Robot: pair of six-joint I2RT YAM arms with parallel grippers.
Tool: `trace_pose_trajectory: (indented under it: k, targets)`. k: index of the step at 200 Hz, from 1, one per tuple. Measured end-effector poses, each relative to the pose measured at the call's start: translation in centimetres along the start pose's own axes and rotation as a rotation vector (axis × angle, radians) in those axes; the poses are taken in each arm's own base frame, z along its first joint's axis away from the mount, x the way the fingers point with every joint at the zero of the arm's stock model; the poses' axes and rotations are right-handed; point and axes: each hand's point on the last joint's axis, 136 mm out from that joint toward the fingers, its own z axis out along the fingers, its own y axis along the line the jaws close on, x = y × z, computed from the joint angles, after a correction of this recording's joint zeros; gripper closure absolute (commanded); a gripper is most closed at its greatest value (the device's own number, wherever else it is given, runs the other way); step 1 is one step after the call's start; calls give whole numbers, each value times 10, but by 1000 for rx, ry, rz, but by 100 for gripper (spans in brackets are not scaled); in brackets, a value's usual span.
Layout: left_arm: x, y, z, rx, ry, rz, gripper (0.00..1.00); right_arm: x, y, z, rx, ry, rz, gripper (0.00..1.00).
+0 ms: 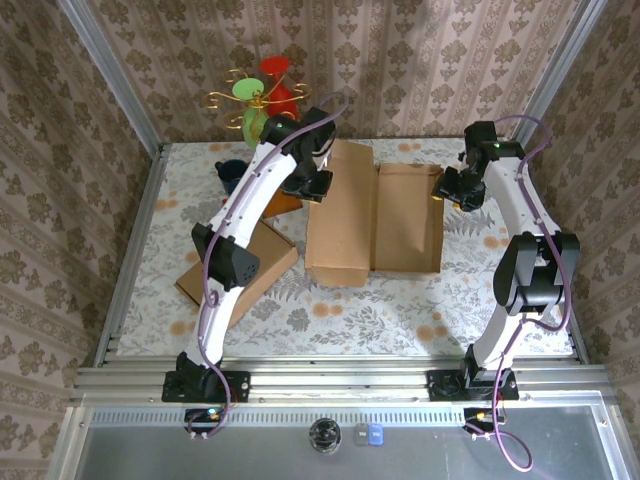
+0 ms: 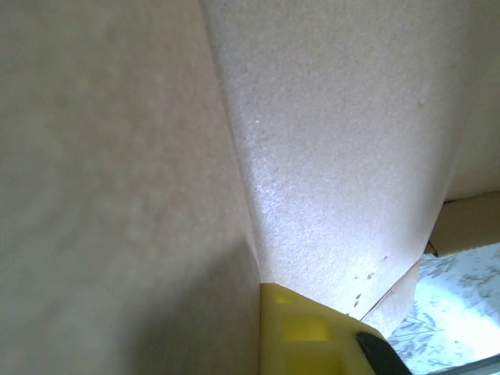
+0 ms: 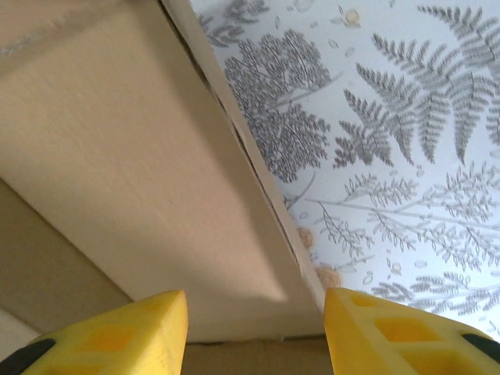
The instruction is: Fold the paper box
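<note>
Working on the paper box (image 1: 372, 215) lying open at mid-table (image 1: 330, 315), long axis running near-to-far, and straddling its right-hand wall with the right gripper (image 3: 254, 312), fingers apart, the box lying to that gripper's left. Holding the left gripper (image 1: 314, 172), fingers together, about midway along the box's left side. Getting the layout from the top view, the wall's rim between the fingers from the right wrist view, and from the left wrist view not telling whether cardboard is pinched.
</note>
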Motion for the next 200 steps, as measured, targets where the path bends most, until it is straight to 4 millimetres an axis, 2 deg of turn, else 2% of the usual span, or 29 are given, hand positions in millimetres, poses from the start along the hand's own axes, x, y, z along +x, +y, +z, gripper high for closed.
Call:
trace_pose_trajectory:
  k: [20, 47, 67, 85, 101, 115, 143, 180, 200]
  targets:
    - [-1, 6, 0, -31, -5, 35, 100, -9, 14, 1, -28, -58, -120, 52]
    - [-3, 13, -1, -77, -16, 90, 100, -11, 39, 1, -67, -147, -351, 50]
    - [-4, 16, -1, -119, -25, 139, 100, -6, 55, 2, -113, -235, -529, 46]
    - [-5, 18, -2, -156, -33, 172, 100, 2, 65, -1, -146, -341, -722, 38]
    - [-5, 19, -3, -183, -39, 195, 100, 8, 72, -4, -156, -418, -878, 38]
    - [-6, 19, -3, -208, -45, 210, 100, 4, 79, -7, -146, -462, -988, 42]
    - [-6, 17, -5, -245, -55, 239, 100, -8, 87, -7, -107, -497, -1137, 42]
    - [-6, 16, -6, -275, -60, 275, 100, -12, 85, -5, -53, -507, -1258, 40]
    - [-6, 15, -6, -282, -62, 282, 100, -16, 87, 0, -43, -500, -1293, 45]
